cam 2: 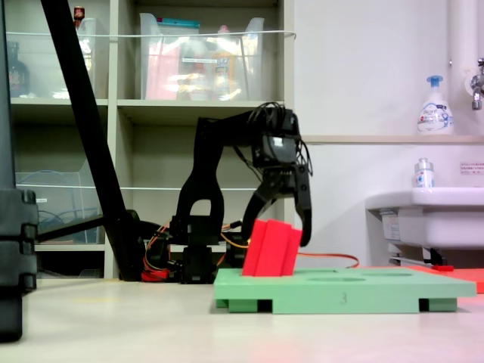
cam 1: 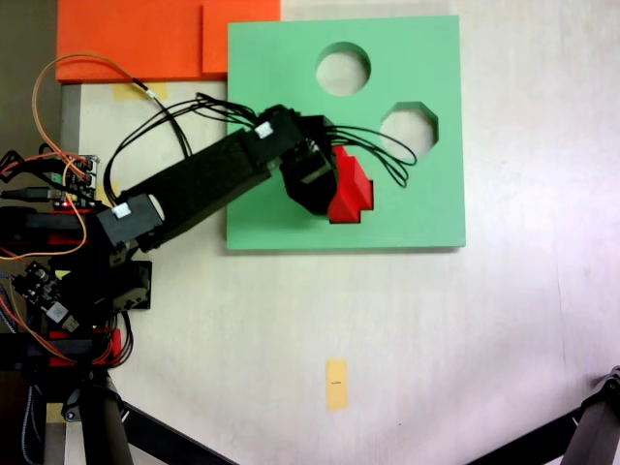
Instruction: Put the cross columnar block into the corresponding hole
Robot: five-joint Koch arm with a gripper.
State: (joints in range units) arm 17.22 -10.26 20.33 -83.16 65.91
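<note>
Leaning tilted on the green foam board [cam 2: 344, 289], half-seated at the plus-shaped cutout [cam 1: 360, 215] near the board's lower edge in a fixed view from above: the red cross columnar block [cam 1: 351, 189], top tipped over, base apparently caught in or at the hole's mouth. Looks like light foam, soft and a little springy, grippy rather than slick, unlikely to break but easy to squash or skew under a hard pinch. Best taken across two opposite arms high up, square to the column, leaving the lower part free to enter the cutout. Straddling the block's upper end, the gripper [cam 2: 281, 227], jaws spread wide to either side in the side-on fixed view, released rather than clenched; one finger close against the block's right edge, contact not certain. Nothing carried. Still needing uprighting and a downward press, by the look of it, before sitting flush. Round and octagonal cutouts [cam 1: 409, 128] lying apart, further up the board on the bench [cam 1: 484, 339].
</note>
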